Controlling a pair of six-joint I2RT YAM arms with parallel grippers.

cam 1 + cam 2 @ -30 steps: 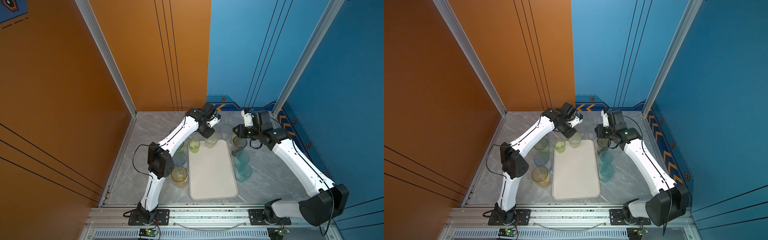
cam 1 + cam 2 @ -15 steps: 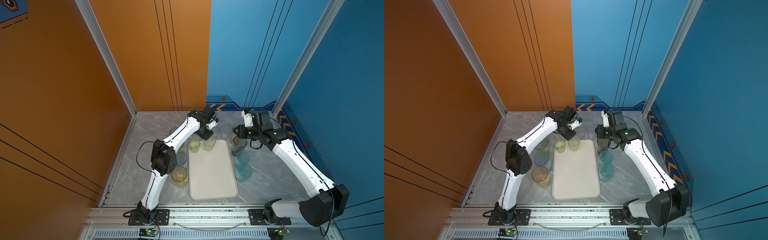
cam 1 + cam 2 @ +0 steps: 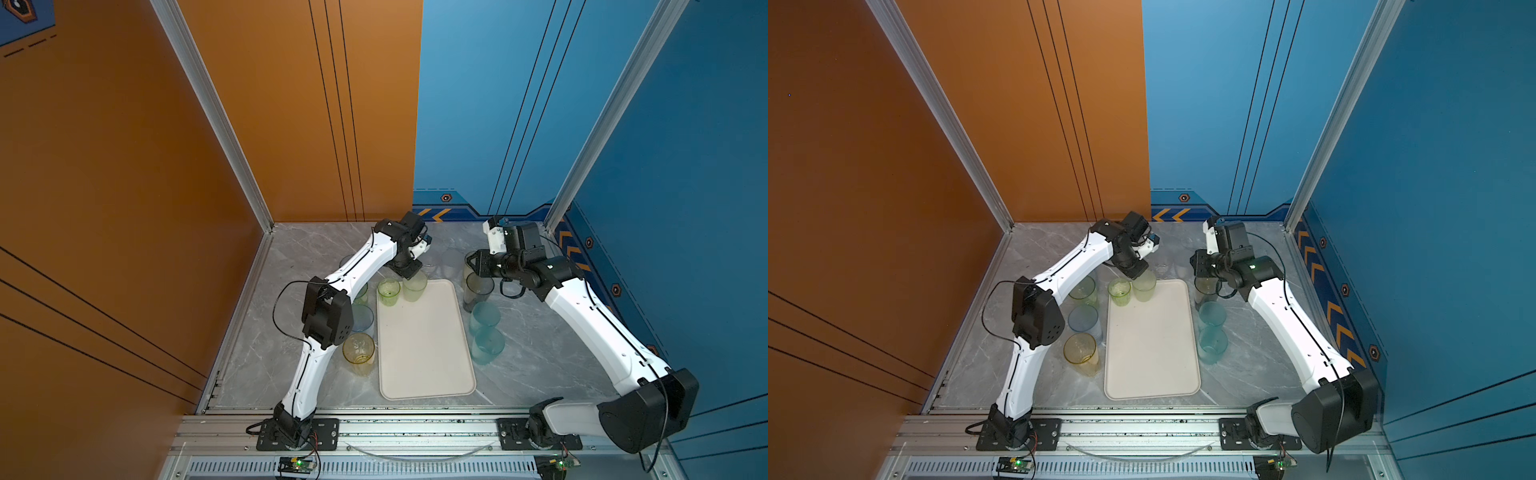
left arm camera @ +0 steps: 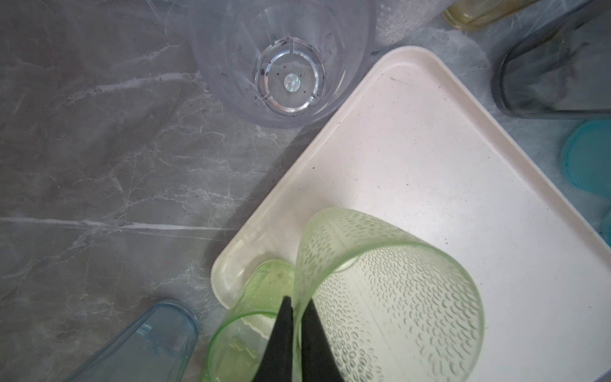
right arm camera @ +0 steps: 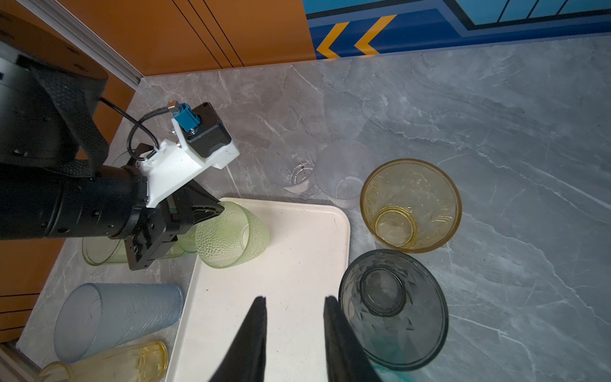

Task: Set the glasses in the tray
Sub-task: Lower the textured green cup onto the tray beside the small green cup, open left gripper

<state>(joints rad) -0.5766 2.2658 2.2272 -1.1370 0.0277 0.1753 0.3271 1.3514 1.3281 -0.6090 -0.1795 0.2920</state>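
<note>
Your left end effector (image 4: 297, 330) is pinching the rim of the dimpled green glass (image 4: 390, 297), holding it tilted over the far end of the tray (image 4: 413, 158), just beside a smoother green glass (image 3: 388, 292) that is standing in the tray's corner. Your right end effector (image 5: 294, 330) is hovering over the tray's right edge with its jaws narrowly apart, gripping nothing, just beside the smoky grey glass (image 5: 393, 317). That glass is standing on the bench (image 3: 540, 353).

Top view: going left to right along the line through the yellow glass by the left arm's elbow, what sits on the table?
Yellow translucent tumbler glass → flat cream-white rectangular tray → teal translucent tumbler glass.
</note>
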